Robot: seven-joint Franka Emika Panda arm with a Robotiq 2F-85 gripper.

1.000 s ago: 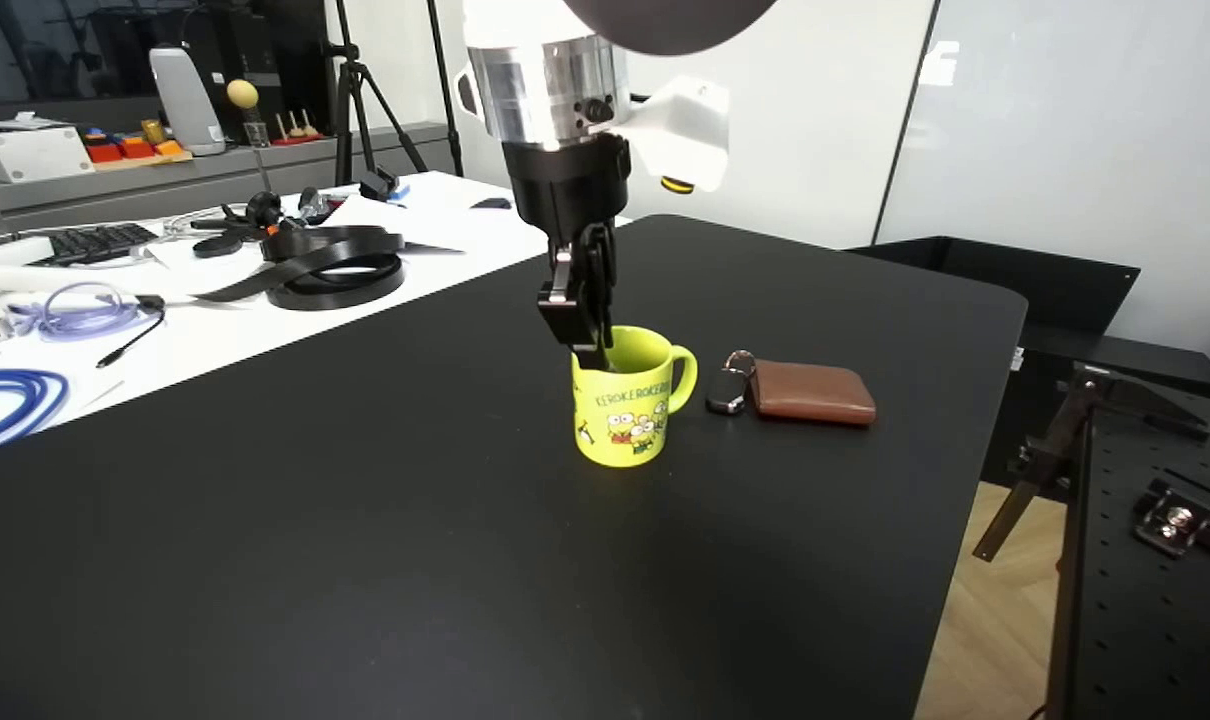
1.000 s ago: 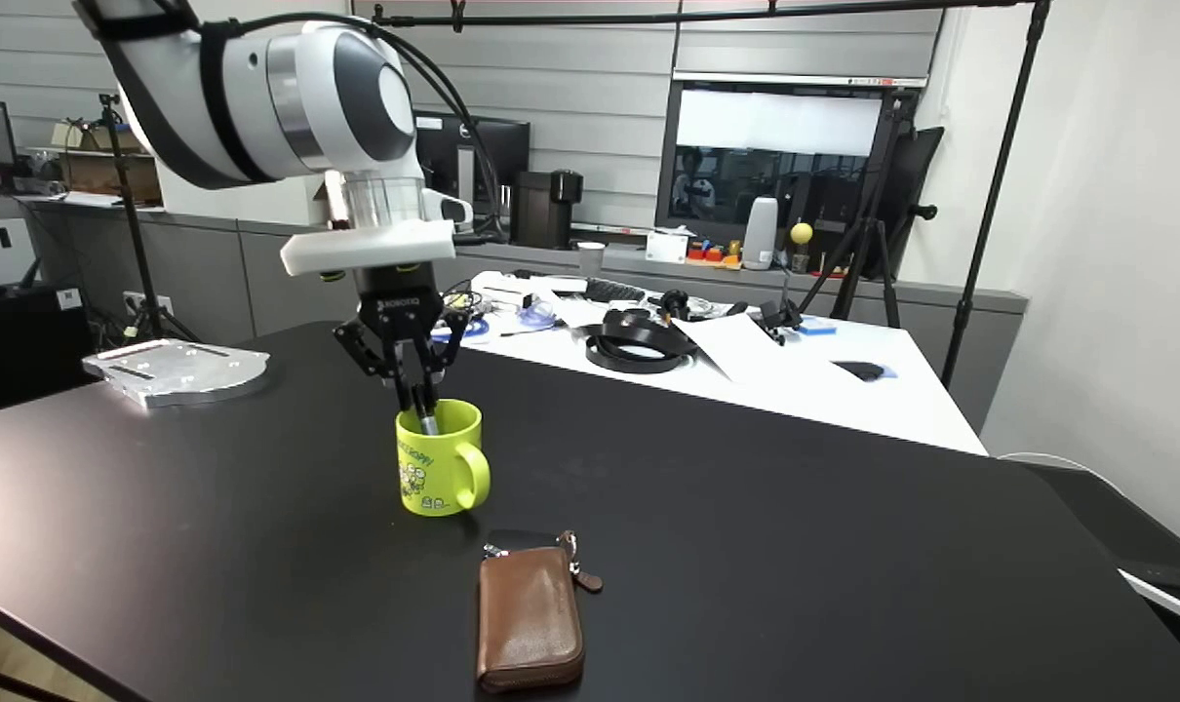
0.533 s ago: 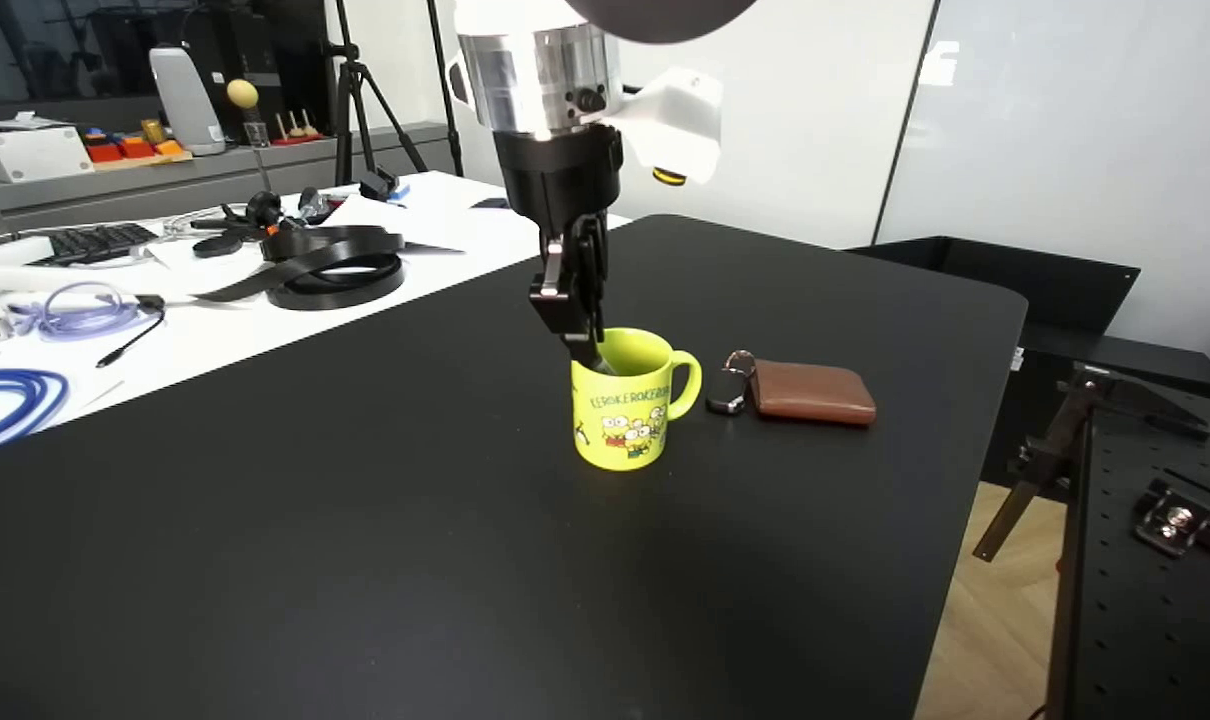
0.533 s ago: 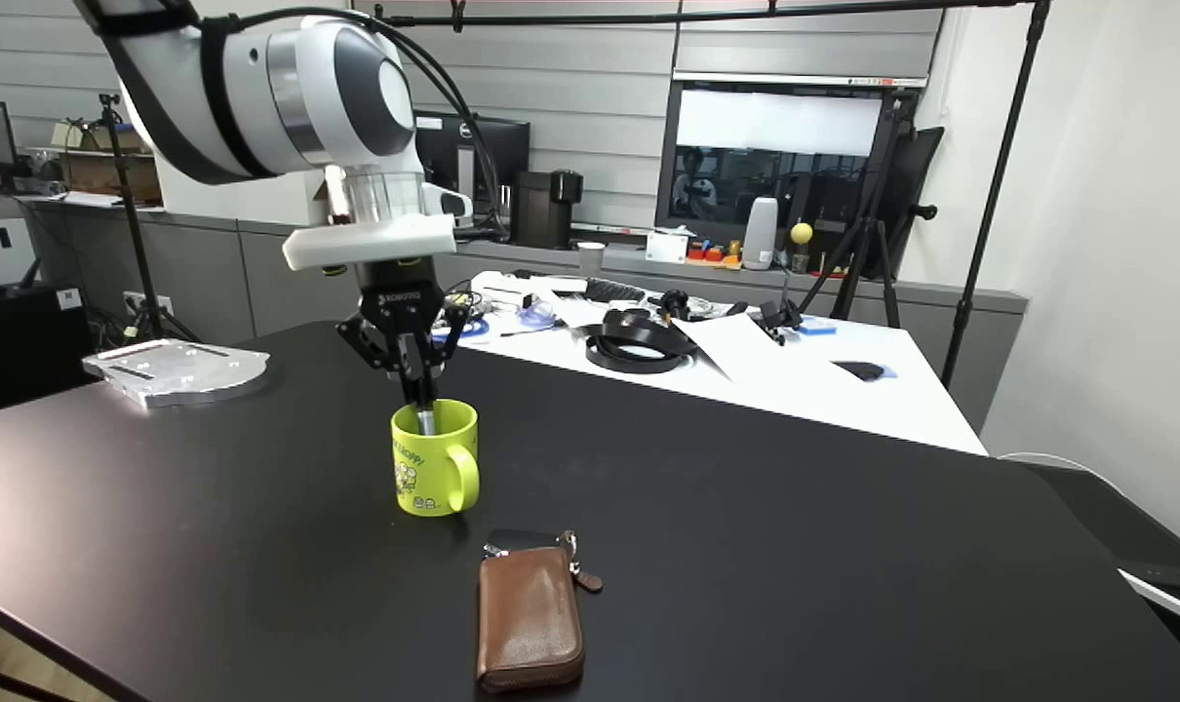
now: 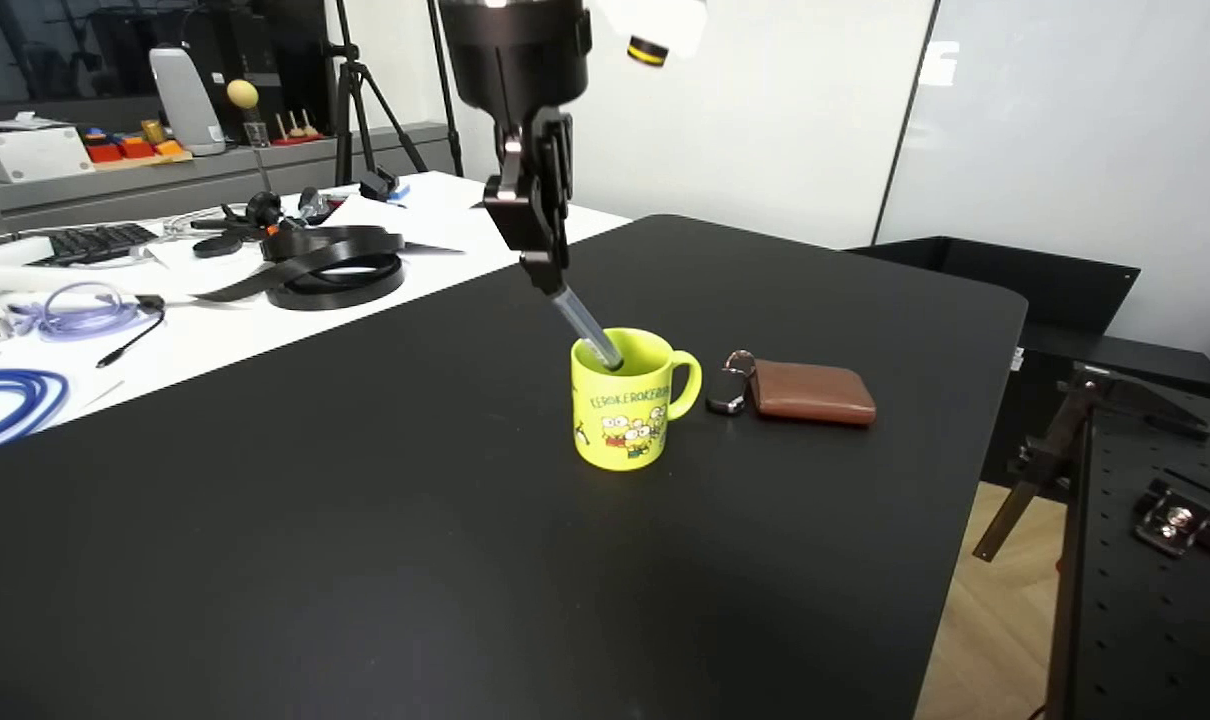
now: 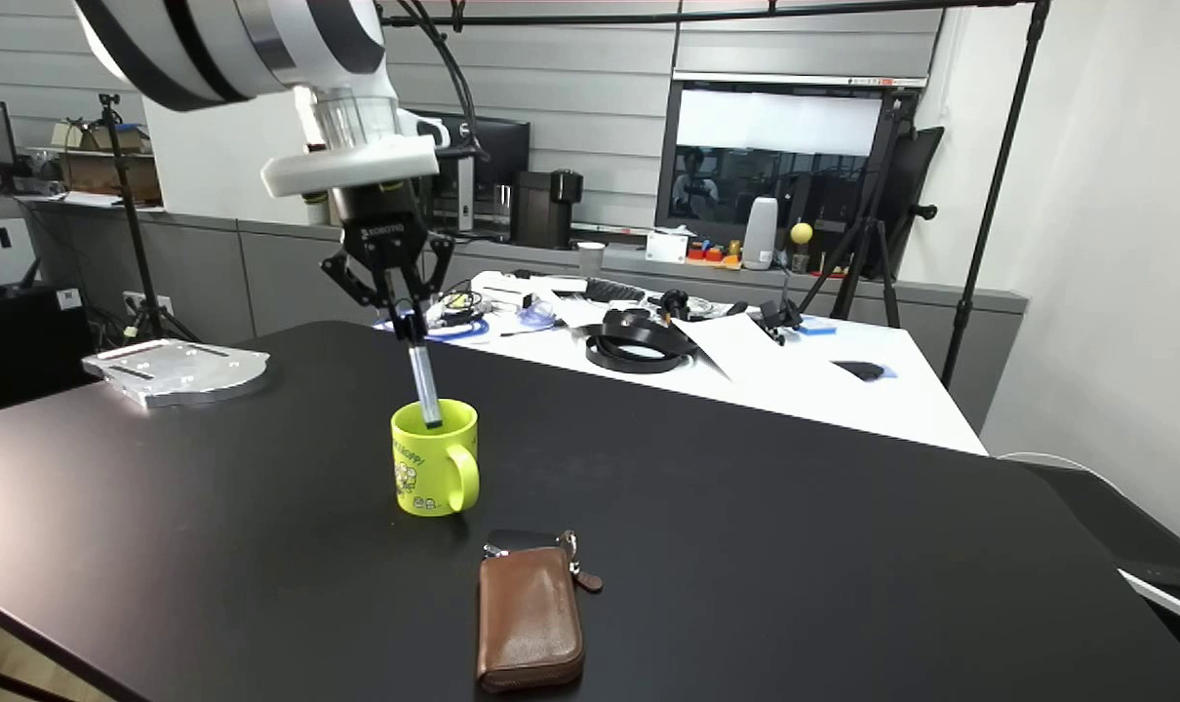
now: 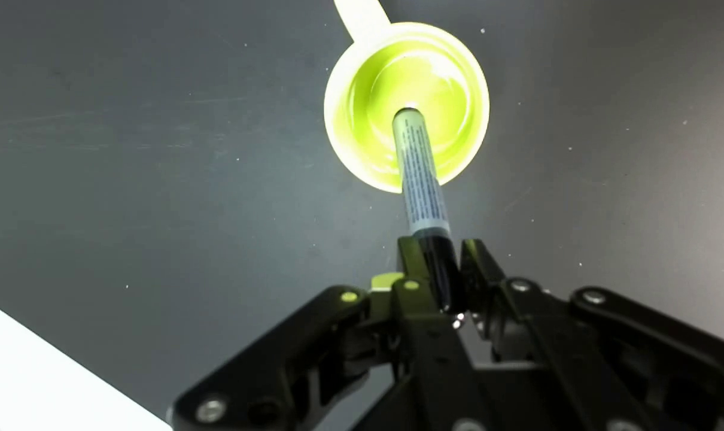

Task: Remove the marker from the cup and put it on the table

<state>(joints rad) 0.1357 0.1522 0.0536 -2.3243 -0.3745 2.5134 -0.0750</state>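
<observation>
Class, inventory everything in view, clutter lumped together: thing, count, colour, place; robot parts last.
table: 1, black, foreground
cup: 1, yellow-green, on table
marker: 1, black and grey, lower end at cup's mouth
wallet: 1, brown, on table near cup
fob: 1, black, beside wallet
metal plate: 1, silver, at table's edge
white table: 1, white, beside table
stands: several, black, background
clutter: uncounted, mixed colours, white table and surroundings
gripper: 1, black, closed on marker
arm: 1, mostly white, above gripper
</observation>
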